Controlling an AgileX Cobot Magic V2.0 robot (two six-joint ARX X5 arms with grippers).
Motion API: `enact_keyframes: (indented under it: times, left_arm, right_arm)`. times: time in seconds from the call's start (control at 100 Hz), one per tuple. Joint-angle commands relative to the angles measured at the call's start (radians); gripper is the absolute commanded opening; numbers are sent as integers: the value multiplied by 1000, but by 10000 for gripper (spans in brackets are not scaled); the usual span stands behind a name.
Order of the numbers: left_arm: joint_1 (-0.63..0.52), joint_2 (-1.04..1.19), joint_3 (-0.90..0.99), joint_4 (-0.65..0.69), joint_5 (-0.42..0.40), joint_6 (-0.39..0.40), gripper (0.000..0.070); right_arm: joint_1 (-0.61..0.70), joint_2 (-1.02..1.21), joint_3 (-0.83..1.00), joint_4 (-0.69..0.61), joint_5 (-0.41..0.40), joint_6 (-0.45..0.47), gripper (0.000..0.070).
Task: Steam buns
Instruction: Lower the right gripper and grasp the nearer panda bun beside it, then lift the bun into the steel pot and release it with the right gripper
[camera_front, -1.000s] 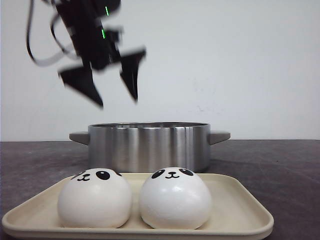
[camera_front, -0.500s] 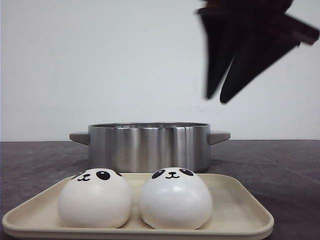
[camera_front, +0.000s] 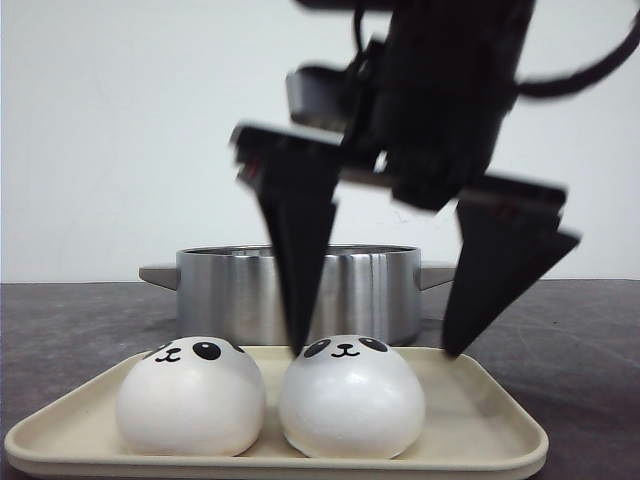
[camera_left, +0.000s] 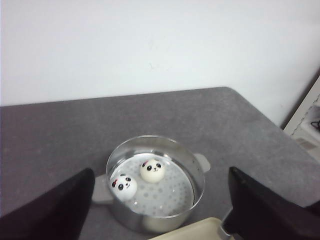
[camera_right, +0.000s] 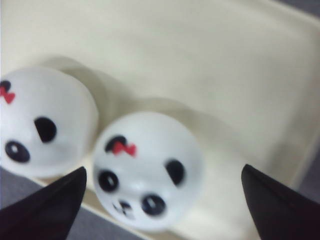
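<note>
Two buns sit side by side on the cream tray (camera_front: 480, 425): the left bun (camera_front: 190, 395) and the right bun (camera_front: 350, 400). My right gripper (camera_front: 374, 350) is open and empty, its fingers straddling the right bun just above it. In the right wrist view that bun (camera_right: 147, 167) lies between the fingers of the gripper (camera_right: 163, 169), with the other bun (camera_right: 42, 120) beside it. Two more buns (camera_left: 123, 186) (camera_left: 152, 170) rest on the perforated plate inside the steel pot (camera_left: 197, 165). My left gripper (camera_left: 160, 172) is open and empty, high above the pot, out of the front view.
The steel pot (camera_front: 300, 290) with side handles stands just behind the tray on the dark grey table (camera_front: 560, 320). A corner of the tray (camera_left: 200, 231) shows next to the pot in the left wrist view. A white wall is behind.
The left gripper, open above the pot's left side, has left the front view. The right gripper came in from the upper right and dropped, open, over the right bun on the tray.
</note>
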Motion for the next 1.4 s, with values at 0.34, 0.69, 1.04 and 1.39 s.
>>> enact_keyframes:
  times: [0.34, 0.69, 1.04, 1.39]
  left_arm:
    - [-6, 13, 16, -32, 1, 14, 512]
    - [-6, 12, 16, -43, 1, 14, 512]
    - [-6, 29, 16, -1, 1, 14, 512]
    - [-6, 71, 16, 9, 1, 13, 512]
  right_arm:
    - [11, 100, 15, 29, -14, 52, 14]
    - [48, -67, 135, -18, 15, -8, 0]
    - [-13, -150, 537, -52, 198, -219, 0]
    - [-248, 106, 570, -62, 124, -323, 0]
